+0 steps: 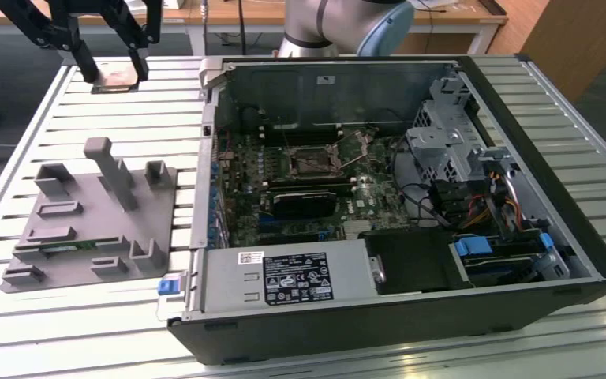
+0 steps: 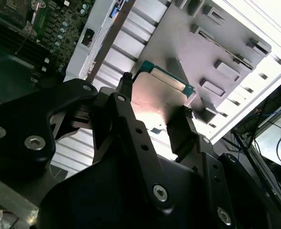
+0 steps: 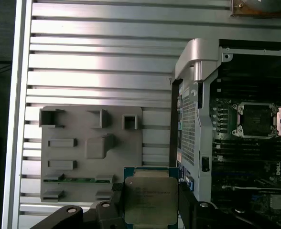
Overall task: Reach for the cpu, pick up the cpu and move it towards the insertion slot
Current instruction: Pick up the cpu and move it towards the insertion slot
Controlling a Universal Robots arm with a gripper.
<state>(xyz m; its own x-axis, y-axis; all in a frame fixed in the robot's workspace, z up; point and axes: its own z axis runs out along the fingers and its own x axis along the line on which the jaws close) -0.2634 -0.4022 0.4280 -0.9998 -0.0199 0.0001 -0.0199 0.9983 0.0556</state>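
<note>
The gripper (image 1: 114,76) holds the cpu (image 1: 114,79) between its two black fingers (image 1: 85,63), in the air above the slatted table (image 1: 103,118), well apart from the open computer case (image 1: 387,205) and beyond its far corner. In the first wrist view the cpu (image 3: 150,200) shows its pale metal top and green edge, with one finger (image 3: 117,202) on each of two opposite sides. In the second wrist view the cpu (image 2: 162,102) is seen from below, clamped at its edges by the gripper (image 2: 155,102).

The grey plastic holder (image 1: 92,217) lies on the table just beside the case, and a thin green memory stick (image 1: 66,246) sits in one of its grooves. The gripper is higher than the holder and away from it.

The insertion slot (image 1: 311,162) is inside the case on the motherboard (image 1: 303,189), a dark square with a silver frame. In the first wrist view the insertion slot (image 3: 253,119) is open, well apart from the cpu.
</note>
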